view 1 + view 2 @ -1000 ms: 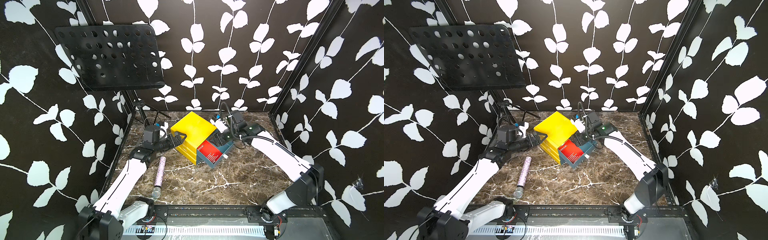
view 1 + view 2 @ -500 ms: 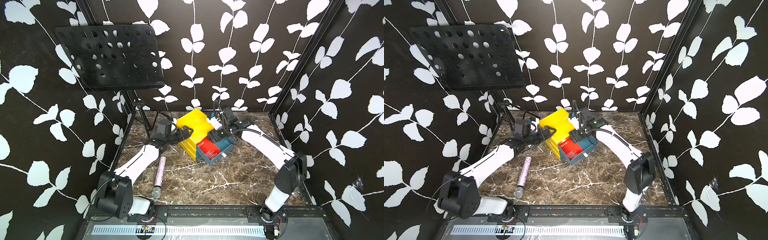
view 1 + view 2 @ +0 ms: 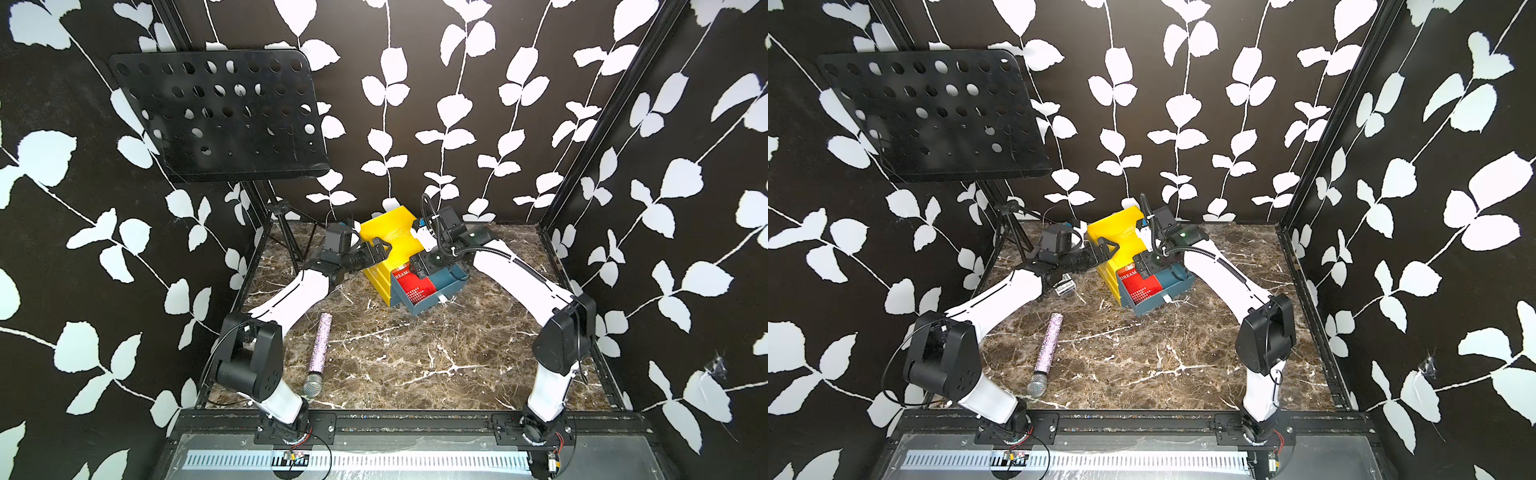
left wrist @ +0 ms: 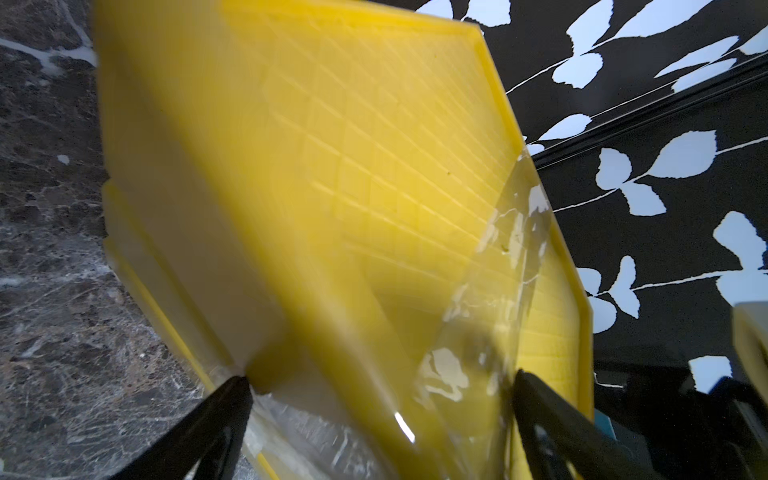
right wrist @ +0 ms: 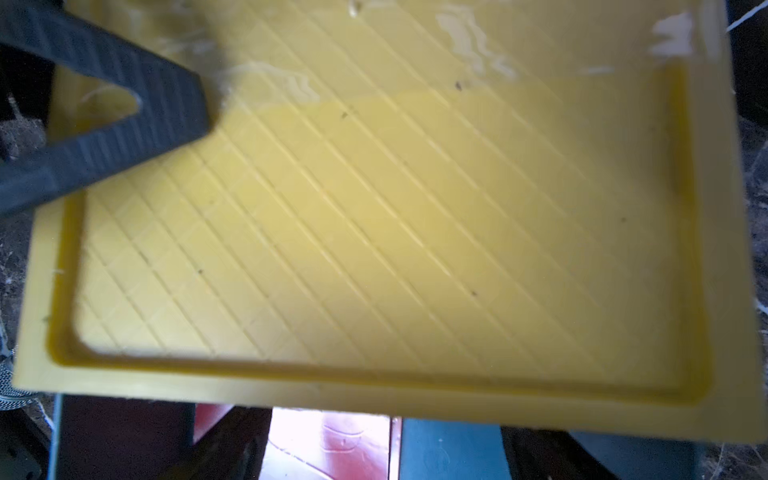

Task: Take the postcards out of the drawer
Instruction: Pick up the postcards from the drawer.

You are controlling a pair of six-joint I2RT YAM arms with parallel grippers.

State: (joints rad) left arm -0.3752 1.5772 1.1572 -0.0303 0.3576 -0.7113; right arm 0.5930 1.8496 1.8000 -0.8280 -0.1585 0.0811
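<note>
A red postcard (image 3: 415, 286) (image 3: 1140, 284) printed "DREAM" lies on top in the pulled-out teal drawer (image 3: 451, 278) (image 3: 1177, 276) of a yellow cabinet (image 3: 388, 230) (image 4: 374, 166). Any postcards under it are hidden. My right gripper (image 3: 419, 266) (image 3: 1148, 264) hovers over the drawer's inner end beside the cabinet front. It is open, and the right wrist view shows mostly the cabinet's yellow top, with only strips of the red postcard (image 5: 332, 444) and the drawer at the bottom edge. My left gripper (image 3: 379, 248) (image 4: 378, 390) is open, its fingers straddling a taped top corner of the cabinet.
A glittery microphone (image 3: 318, 353) lies on the marble floor at the front left. A black perforated music stand (image 3: 220, 116) rises at the back left, with its tripod legs (image 3: 286, 237) near my left arm. A small whitish item (image 3: 1065, 286) sits under my left forearm. Patterned walls enclose three sides.
Both arms have reached farther back. The cabinet and drawer have shifted toward the back wall. My left gripper has moved onto the cabinet's top corner, and my right gripper over the red postcard, opening wider.
</note>
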